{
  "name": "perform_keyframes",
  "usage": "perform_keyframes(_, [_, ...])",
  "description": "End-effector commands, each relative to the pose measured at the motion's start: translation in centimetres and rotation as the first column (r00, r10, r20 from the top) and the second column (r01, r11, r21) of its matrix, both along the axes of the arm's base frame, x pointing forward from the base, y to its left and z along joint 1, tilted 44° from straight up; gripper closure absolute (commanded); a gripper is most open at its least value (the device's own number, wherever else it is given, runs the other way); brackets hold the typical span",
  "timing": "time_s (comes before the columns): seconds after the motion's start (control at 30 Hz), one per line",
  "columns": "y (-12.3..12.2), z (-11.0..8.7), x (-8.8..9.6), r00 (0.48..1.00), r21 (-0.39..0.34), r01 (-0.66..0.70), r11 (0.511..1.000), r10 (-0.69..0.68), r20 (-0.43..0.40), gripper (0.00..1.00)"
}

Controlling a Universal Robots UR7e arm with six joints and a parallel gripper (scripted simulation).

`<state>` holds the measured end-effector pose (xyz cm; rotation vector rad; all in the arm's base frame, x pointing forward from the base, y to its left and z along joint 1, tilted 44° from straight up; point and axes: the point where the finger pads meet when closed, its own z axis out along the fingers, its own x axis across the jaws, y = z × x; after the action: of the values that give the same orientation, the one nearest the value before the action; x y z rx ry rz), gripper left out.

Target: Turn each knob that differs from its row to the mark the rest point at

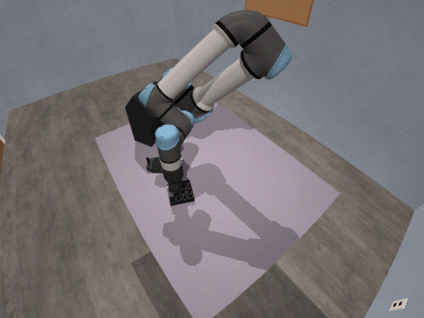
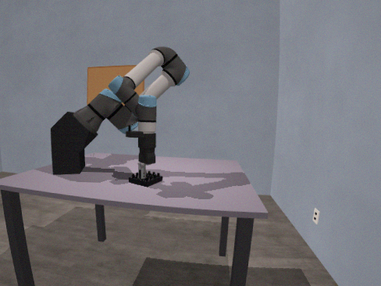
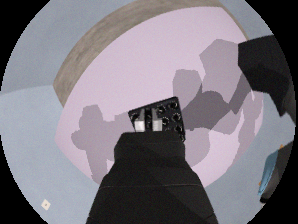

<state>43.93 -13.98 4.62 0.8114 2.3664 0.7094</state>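
Note:
The small black knob box stands on its feet on the lilac table top, with rows of black knobs on top. My gripper points straight down onto the box at the side nearer the arm's base. Its fingers are closed around one knob there. Which knob it is, its white line and the printed marks are too small and too hidden by the gripper body to read. In the wrist view the gripper body covers the near half of the box.
The arm's black base block stands on the table's back left part. The table edge runs in front of the box. An orange panel hangs on the wall behind.

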Motion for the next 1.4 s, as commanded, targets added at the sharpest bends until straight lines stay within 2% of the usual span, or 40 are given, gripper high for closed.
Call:
perform_keyframes(0.0, [0.0, 0.0, 0.0, 1.000, -0.001, 0.000, 1.000, 0.000, 0.001, 0.70])
perform_keyframes(0.3, [0.0, 0.0, 0.0, 1.000, -0.001, 0.000, 1.000, 0.000, 0.001, 0.70])
perform_keyframes(0.33, [0.0, 0.0, 0.0, 1.000, -0.001, 0.000, 1.000, 0.000, 0.001, 0.54])
perform_keyframes(1.07, [0.0, 0.1, 0.0, 1.000, -0.001, 0.000, 1.000, 0.000, 0.001, 0.54])
perform_keyframes(1.37, [-0.6, 1.4, -1.2, 1.000, -0.001, 0.000, 1.000, 0.000, 0.001, 0.54])
